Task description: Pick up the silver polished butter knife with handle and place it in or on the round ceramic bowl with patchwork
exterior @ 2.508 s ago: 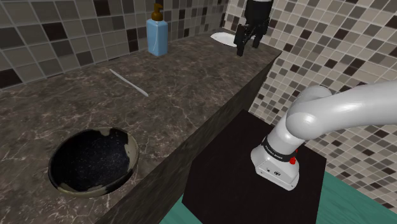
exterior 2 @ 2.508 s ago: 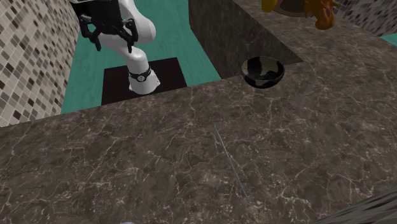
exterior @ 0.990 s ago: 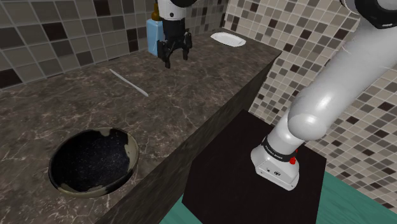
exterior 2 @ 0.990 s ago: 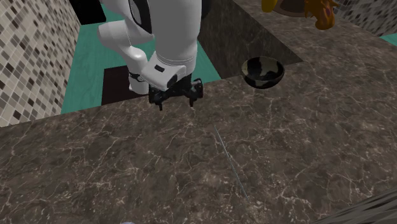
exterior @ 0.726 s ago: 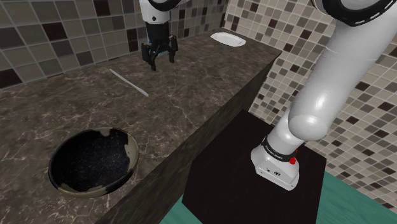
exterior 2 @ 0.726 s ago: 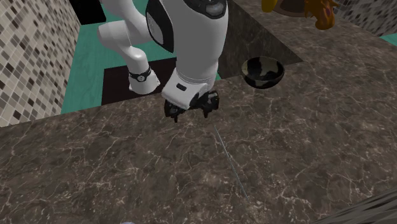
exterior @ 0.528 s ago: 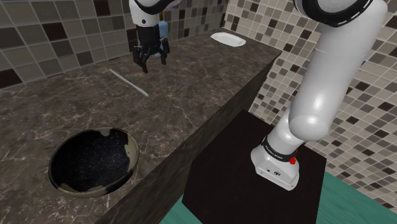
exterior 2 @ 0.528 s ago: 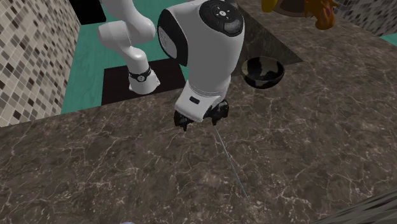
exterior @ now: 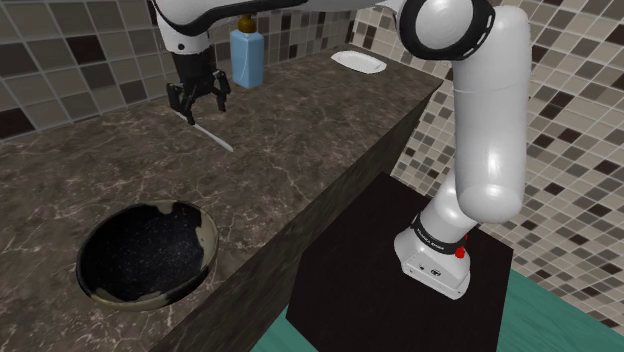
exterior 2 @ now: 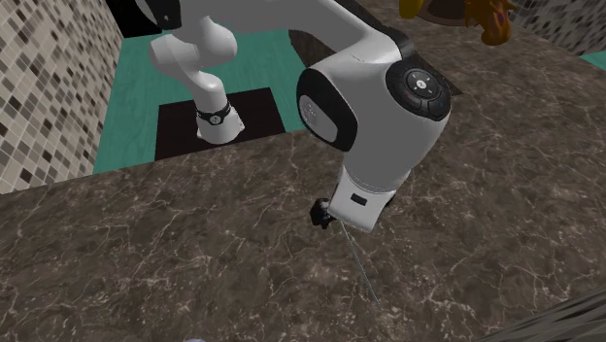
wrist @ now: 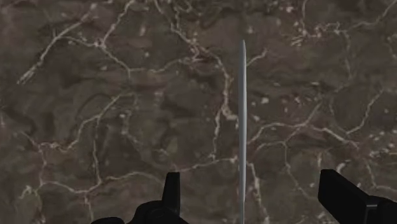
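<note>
Silver butter knife (wrist: 242, 127) is lying flat on the dark veined tabletop (exterior: 300, 150), well apart from the dark, tan-patched bowl (exterior: 208, 240) sitting near the tabletop's edge. The pincer (exterior: 200, 108) is hovering over one end of the knife, its fingers spread wide and straddling it without touching.

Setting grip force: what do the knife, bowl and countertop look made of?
Knife: thin, smooth pale grey, probably metal, though no shine shows. Bowl: dark speckled inside, mottled tan rim, likely glazed ceramic. Countertop: dark brown with white veins, looks like marble.
</note>
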